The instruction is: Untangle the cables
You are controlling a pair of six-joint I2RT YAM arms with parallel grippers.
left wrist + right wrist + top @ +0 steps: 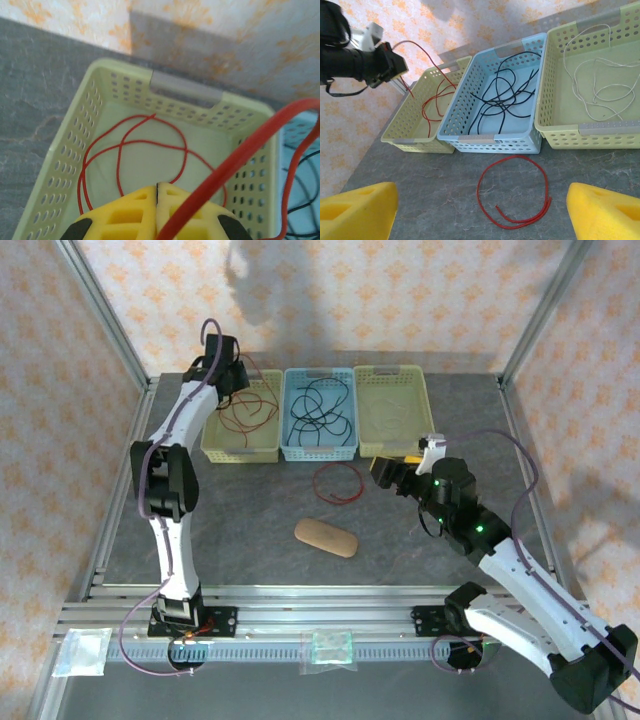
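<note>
Red flexible cable [235, 160] is what my left gripper [156, 189] pinches. Its two yellow foam fingertips are pressed together, and the strand crosses the right one and runs up to the right. Seen from my right wrist, the strand hangs from that gripper down into the pale yellow-green perforated plastic basket [427, 146]. This is the leftmost of three baskets at the far side of the grey stone-patterned table [250, 520]. On its floor lie thin red wire loops [118, 165], crossing one another.

Just beside it to the right stands the light blue perforated basket [500, 142], holding a tangle of thin black cables [502, 95]. Right next to that, the pale yellow plastic basket [600, 137] holds thin white cables [575, 82] in loose loops.

My right gripper [482, 210] is spread wide, with nothing between its yellow fingers, and hovers above the table in front of the baskets. Below it a second red cable ring [548, 192], one open loop, lies flat on the table. It is near the front walls of the blue and pale yellow baskets but apart from them. A tan oval pad [326, 537] lies nearer to me, apart from the ring.
</note>
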